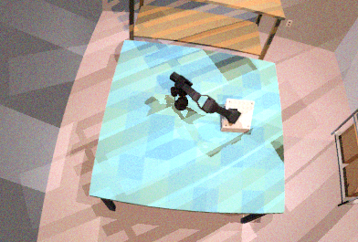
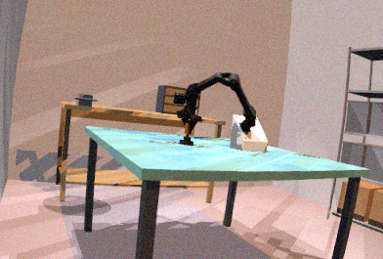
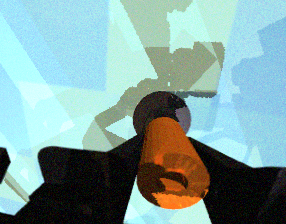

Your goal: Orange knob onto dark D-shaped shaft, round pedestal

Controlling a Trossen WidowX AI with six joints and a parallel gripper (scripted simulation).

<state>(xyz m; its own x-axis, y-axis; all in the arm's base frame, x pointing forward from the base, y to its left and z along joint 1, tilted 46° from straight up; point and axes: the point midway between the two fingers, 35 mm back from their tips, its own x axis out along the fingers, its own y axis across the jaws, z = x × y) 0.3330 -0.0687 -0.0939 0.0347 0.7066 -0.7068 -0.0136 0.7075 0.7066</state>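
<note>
Knob (image 3: 172, 162), orange, fills the near field of the wrist view, pinched between the two dark fingers of the gripper (image 3: 166, 200). Its upper end faces the camera and shows a curved recess; its far end points down at the pedestal (image 3: 161, 111).

Pedestal is a dark round disc directly beyond the knob's lower end. A small paler grey patch shows at the disc's right edge. The shaft is hidden behind the knob, and whether the knob is seated cannot be told.

Desk (image 1: 151, 174) has a pale blue-green patchwork top crossed by angular shadows. From the side, the gripper (image 2: 187, 129) hangs nose-down over the pedestal (image 2: 186, 142), with the knob (image 2: 186, 129) only a faint orange fleck between them. From above, the gripper (image 1: 181, 99) sits near the desk's middle, and the arm (image 1: 205, 102) runs right to a white base block (image 1: 242, 110).

Nothing stands on the desk close around the pedestal.

Beyond the desk is a wooden bench (image 2: 132, 114) with a small grey object (image 2: 86, 100) on its left end and a drawer box (image 2: 171, 100) behind the arm. Metal shelving (image 2: 363, 118) stands at far right, with cardboard boxes (image 2: 363, 201) below.
</note>
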